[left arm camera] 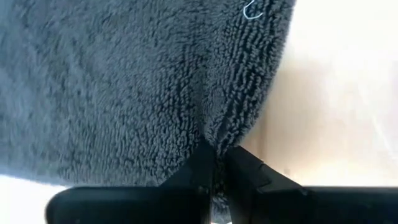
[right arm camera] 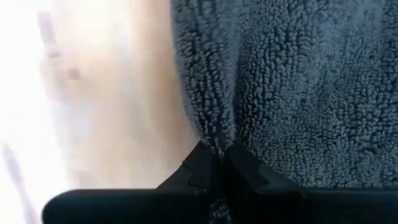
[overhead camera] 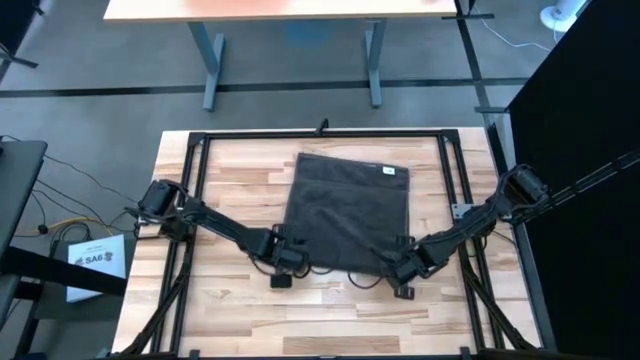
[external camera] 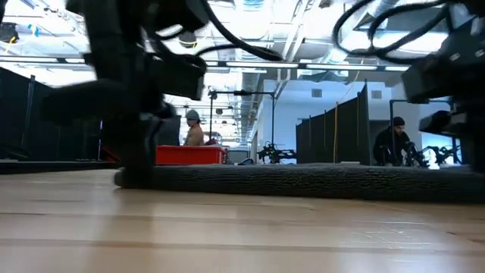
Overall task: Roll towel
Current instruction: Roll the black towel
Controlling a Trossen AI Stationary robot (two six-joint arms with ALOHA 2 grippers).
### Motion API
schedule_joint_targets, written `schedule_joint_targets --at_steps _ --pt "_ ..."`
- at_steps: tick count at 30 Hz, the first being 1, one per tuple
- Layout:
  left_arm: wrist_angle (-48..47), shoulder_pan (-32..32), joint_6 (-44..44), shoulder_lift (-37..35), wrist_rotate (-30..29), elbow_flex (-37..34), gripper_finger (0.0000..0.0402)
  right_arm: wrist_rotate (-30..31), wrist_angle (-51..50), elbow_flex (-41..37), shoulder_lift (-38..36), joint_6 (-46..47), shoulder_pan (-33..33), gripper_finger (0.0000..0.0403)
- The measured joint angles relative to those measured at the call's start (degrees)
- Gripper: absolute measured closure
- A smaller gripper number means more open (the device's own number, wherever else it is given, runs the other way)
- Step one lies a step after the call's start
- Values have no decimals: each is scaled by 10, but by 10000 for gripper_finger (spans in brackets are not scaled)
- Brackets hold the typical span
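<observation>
Both pincers — pinching towel (overhead camera: 348, 212) corners

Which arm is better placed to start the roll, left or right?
Neither: it takes both. The left gripper is shut on the near left corner of the towel, and the right gripper is shut on the near right corner. Both pinch the same edge, so roll together.
</observation>
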Motion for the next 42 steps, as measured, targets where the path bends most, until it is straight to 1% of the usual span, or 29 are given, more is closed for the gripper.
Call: schedule_joint_targets --at_steps 6,10,14,18,21,24,29,35,37,39,42 --pt "3 -79 -114 0 4 0 394 -4 72 0 1 78 65 393" --pt "11 -118 -169 -1 12 0 395 -9 130 -1 3 119 97 394" --pt "17 -129 -180 -4 22 2 395 -12 120 21 3 137 110 395" --pt "1 -129 -161 -13 58 24 395 -35 94 62 3 133 110 395" --pt "-9 -122 -140 -34 75 39 395 -46 53 96 2 135 110 395" --pt "-44 -105 -138 -60 78 43 395 -41 13 118 -1 150 110 395" --pt "-82 -63 -103 -101 76 43 395 -26 -19 118 -23 170 101 395" --pt "-90 -4 -42 -115 86 43 395 -33 -53 118 -63 180 67 395" --pt "-98 12 -25 -114 105 43 395 -36 -53 118 -81 184 57 395" --pt "-107 23 -15 -115 110 43 395 -36 -42 118 -100 202 57 395" --pt "-119 25 -10 -117 110 43 395 -33 2 118 -109 231 77 395"
